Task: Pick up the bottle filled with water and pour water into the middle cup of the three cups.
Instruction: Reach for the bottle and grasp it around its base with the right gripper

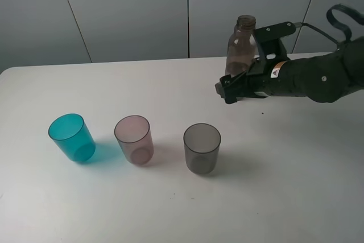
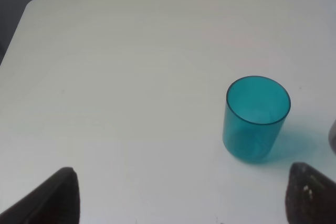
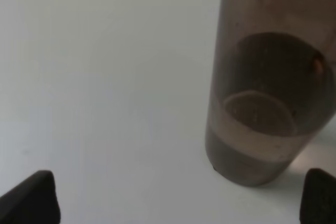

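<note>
Over at about 1 o'clock on the desk (image 1: 142,83), the bottle (image 1: 241,46) stands upright with no cap, and the wrist view shows only a shallow layer of water in the bottom. The right gripper (image 1: 230,90) hovers just beside it with its jaws spread wide, holding nothing. From the right wrist camera the bottle (image 3: 268,103) sits ahead of the fingertips and well off to one side, not centred in the gap. The left gripper (image 2: 184,200) is also wide open and empty, parked out by the teal cup (image 2: 256,119).

The three cups run in a row across the front of the desk. The middle cup (image 1: 134,139) is the pinkish one, with the teal cup at its 9 o'clock and the grey cup (image 1: 202,148) at its 3 o'clock. The bottle is well apart from it, up around 1 o'clock.

My worry is that off-centre lineup. If the jaws push in and close like this, I reckon one finger hits first and shoves the bottle, and a tall, slim, open bottle tips easily, so water goes over the desk. Thin plastic could also squash or slide in the grip. Then the pour: the neighbours sit near, so a sloppy tilt could land water in the grey cup or knock a light tumbler over.
</note>
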`<state>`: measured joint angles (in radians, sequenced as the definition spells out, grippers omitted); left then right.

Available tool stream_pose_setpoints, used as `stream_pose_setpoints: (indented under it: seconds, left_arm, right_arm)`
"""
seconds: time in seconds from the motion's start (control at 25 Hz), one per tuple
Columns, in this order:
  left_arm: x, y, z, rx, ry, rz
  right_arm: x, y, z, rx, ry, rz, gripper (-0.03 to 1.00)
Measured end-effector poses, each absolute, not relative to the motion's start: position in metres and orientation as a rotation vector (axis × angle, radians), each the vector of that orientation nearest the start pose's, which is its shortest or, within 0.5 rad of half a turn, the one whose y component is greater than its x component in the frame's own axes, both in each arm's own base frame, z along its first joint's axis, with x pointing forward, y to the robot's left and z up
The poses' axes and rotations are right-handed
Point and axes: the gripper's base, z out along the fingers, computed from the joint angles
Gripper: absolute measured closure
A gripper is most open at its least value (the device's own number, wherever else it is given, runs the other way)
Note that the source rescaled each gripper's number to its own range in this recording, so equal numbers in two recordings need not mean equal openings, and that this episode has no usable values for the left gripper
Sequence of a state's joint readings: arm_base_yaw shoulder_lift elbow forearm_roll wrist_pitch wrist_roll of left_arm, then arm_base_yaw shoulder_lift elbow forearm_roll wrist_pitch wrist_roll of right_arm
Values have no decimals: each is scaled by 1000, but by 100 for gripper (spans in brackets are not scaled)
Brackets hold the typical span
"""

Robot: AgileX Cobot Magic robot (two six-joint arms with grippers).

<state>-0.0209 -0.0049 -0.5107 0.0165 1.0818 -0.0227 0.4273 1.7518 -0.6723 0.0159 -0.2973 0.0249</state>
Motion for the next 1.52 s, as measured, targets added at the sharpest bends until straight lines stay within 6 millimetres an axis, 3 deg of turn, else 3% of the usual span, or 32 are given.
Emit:
stream_pose_setpoints:
  seconds: [0.28, 1.12, 1.52]
  left_arm:
    - [-8, 1, 279, -3, 2050, -7]
    - [-8, 1, 279, -3, 2050, -7]
    - [-8, 1, 279, -3, 2050, -7]
  right_arm:
    - [297, 125, 128, -281, 2187, 241, -1]
    - [315, 118, 87, -210, 2024, 191, -1]
    - [320, 114, 88, -202, 1929, 194, -1]
